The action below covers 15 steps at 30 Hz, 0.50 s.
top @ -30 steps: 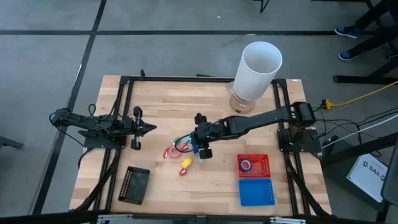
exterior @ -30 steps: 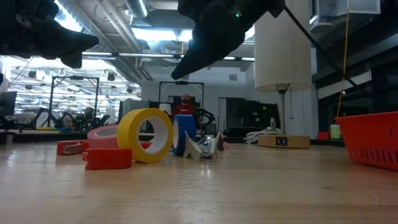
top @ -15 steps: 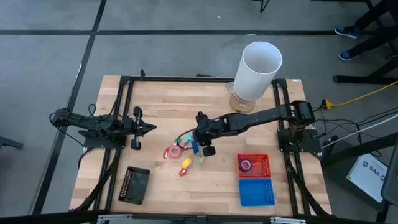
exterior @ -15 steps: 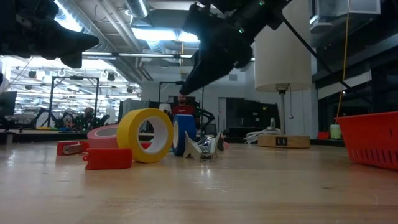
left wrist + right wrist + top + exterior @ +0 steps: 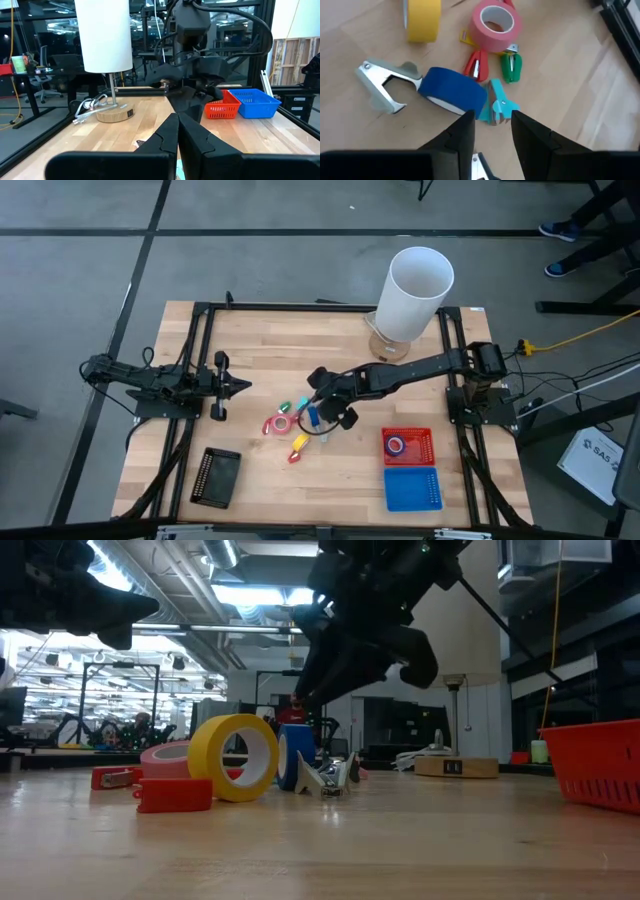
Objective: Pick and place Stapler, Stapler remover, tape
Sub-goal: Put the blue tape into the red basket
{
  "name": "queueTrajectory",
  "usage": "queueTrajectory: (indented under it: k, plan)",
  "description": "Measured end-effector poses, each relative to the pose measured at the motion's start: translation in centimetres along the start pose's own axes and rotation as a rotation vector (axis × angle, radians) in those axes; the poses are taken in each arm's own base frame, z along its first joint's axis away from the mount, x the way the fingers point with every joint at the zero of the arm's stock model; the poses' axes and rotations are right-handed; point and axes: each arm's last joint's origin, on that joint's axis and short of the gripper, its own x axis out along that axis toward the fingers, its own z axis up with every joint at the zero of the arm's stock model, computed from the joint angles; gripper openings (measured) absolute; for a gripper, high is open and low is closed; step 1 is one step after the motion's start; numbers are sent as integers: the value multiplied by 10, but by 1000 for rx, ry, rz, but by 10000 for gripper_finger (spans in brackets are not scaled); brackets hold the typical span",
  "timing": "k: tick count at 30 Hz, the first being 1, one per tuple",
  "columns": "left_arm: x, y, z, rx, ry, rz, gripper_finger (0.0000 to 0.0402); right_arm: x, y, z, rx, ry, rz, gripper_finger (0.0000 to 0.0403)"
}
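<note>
The right gripper [image 5: 492, 131] hangs just above the blue tape [image 5: 454, 92], its fingers [image 5: 461, 134] narrowly parted and empty, tips over the roll's near edge and a small teal clip-like piece [image 5: 498, 104] beside it. The blue tape stands on edge at the middle of the table [image 5: 250, 340]. A grey staple remover [image 5: 385, 87] touches the roll on one side; a red mini stapler [image 5: 477, 65] and a green one [image 5: 511, 67] lie just beyond the roll, and the pink tape [image 5: 494, 23] lies flat just past those. The yellow tape [image 5: 423, 19] stands on edge near the blue roll, apart from it. In the low view a red piece [image 5: 175, 794] lies in front of the yellow roll. Well to the side of the blue tape sit a red basket [image 5: 407, 446] holding a ring of tape and a blue basket [image 5: 411, 489] just in front of it; a tall white cylinder [image 5: 413, 292] stands at the table's far edge, and a black tray [image 5: 217, 476] lies near the opposite front corner. The left gripper [image 5: 240, 385] waits well away from the blue tape at the left side, fingers pressed together, holding nothing.
</note>
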Motion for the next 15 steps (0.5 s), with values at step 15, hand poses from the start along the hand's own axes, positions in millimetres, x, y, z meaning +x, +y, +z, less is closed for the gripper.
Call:
queueTrajectory:
  k: [15]
  plan:
    - [0,0,0,-1,-1,0,4,30,10,-7,-23,40,38,208]
